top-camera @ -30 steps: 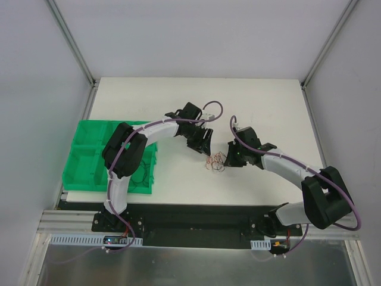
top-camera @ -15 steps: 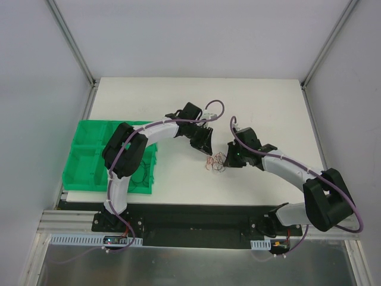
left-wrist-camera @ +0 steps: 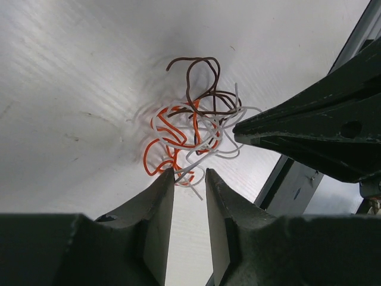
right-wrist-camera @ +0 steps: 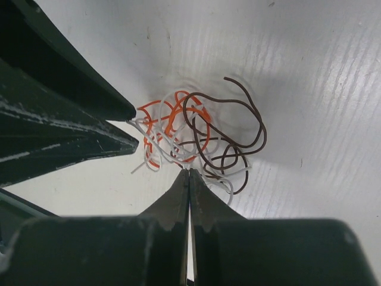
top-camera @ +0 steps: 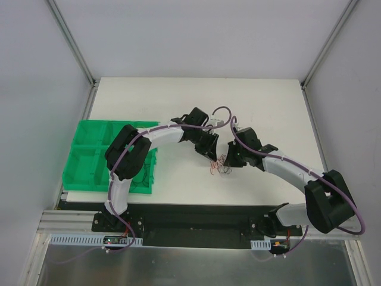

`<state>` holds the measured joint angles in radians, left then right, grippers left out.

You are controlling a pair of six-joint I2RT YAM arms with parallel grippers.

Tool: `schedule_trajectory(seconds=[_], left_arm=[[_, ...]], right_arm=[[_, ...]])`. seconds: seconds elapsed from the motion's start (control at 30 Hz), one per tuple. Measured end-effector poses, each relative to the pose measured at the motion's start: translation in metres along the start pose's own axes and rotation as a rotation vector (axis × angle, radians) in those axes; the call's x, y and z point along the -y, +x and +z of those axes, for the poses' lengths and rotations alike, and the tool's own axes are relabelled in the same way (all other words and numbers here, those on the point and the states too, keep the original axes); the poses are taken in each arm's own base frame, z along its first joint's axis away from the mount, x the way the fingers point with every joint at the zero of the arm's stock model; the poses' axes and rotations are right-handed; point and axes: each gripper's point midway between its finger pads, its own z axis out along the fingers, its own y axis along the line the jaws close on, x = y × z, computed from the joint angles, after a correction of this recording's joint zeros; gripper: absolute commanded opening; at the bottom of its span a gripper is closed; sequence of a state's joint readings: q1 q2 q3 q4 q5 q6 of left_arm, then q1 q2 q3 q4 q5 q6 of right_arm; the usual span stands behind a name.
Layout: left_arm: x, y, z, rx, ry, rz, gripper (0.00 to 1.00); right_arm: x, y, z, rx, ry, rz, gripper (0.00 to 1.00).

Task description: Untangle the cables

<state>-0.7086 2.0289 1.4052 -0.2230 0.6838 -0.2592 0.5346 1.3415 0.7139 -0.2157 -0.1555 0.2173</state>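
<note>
The cables (top-camera: 219, 168) lie as a small wad of orange, white and brown wires on the white table, between the two grippers. In the left wrist view the cables (left-wrist-camera: 193, 128) sit just ahead of my left gripper (left-wrist-camera: 189, 171), whose jaws stand a narrow gap apart with a white strand's end between the tips. My right gripper (right-wrist-camera: 189, 171) is shut, its tips pinching white strands at the near edge of the cables (right-wrist-camera: 196, 134). The left gripper (top-camera: 212, 156) and right gripper (top-camera: 228, 162) face each other across the wad.
A green divided bin (top-camera: 83, 173) stands at the table's left edge, with a dark wire (top-camera: 140, 179) in its near right compartment. The table's front edge runs well below the wad.
My left gripper has moved right and down to the wad and its jaws have narrowed. The right gripper has stayed shut at the wad's right side.
</note>
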Motion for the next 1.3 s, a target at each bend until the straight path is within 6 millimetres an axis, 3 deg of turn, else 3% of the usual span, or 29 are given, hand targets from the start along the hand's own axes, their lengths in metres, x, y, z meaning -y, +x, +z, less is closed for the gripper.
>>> schedule_trajectory(seconds=[0.17,0.47,0.7,0.87,1.0,1.13,1.3], left_arm=[[0.004,0.006,0.004,-0.02,-0.006,0.02,0.32],[0.004,0.02,0.005,-0.067,-0.024,0.016,0.01],[0.005,0.022,0.004,-0.074,-0.039,0.038,0.0],[0.028,0.015,-0.014,-0.044,-0.015,0.083,0.0],[0.074,-0.004,-0.057,0.064,0.029,0.171,0.0],[0.137,-0.023,-0.125,0.243,0.069,0.29,0.0],[0.23,-0.068,-0.239,0.549,0.076,0.453,0.0]], right_arm=[[0.002,-0.001,0.0,0.005,0.014,0.002,0.08],[0.015,-0.004,-0.003,0.036,0.093,0.039,0.34],[0.021,-0.001,0.001,0.024,0.121,0.057,0.38],[0.025,0.007,0.016,-0.012,0.131,0.084,0.38],[0.029,0.008,0.024,-0.019,0.156,0.105,0.38],[0.039,-0.007,0.024,0.029,0.224,0.106,0.38],[0.063,-0.037,0.018,0.102,0.298,0.162,0.42]])
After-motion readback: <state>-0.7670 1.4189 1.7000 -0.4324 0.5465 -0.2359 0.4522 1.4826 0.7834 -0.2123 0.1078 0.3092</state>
